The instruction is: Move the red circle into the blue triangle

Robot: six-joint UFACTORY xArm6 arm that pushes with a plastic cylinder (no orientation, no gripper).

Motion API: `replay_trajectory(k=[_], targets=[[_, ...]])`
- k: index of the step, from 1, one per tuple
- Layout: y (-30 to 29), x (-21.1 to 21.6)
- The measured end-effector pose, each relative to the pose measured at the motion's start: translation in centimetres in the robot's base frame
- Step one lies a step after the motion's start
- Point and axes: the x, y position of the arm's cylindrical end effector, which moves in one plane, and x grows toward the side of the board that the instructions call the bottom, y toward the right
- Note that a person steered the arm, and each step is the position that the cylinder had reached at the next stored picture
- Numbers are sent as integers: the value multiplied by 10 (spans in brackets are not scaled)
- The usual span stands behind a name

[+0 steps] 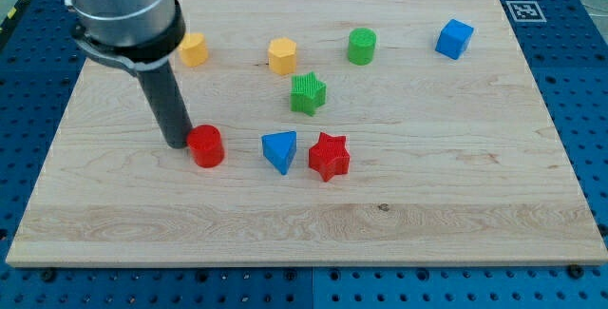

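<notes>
A pale wooden board (313, 223) lies on a blue perforated table (570, 71). A black-and-white marker tag (523, 9) sits at the board's top right corner. Lighting is even.

Pale wooden board (456, 204), seemingly matt

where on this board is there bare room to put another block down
Bare wood runs along the view's bottom, below the red circle, blue triangle and red star, and at the view's right, below the blue cube. The middle is crowded. My tip sits against the circle's left.
</notes>
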Motion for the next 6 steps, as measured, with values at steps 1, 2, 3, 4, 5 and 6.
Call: replay_trajectory(k=[1, 2, 3, 4, 5, 6], targets=[[-8, 2], [-42, 19], [-38, 32], [-8, 22], [-23, 22], [-28, 17]])
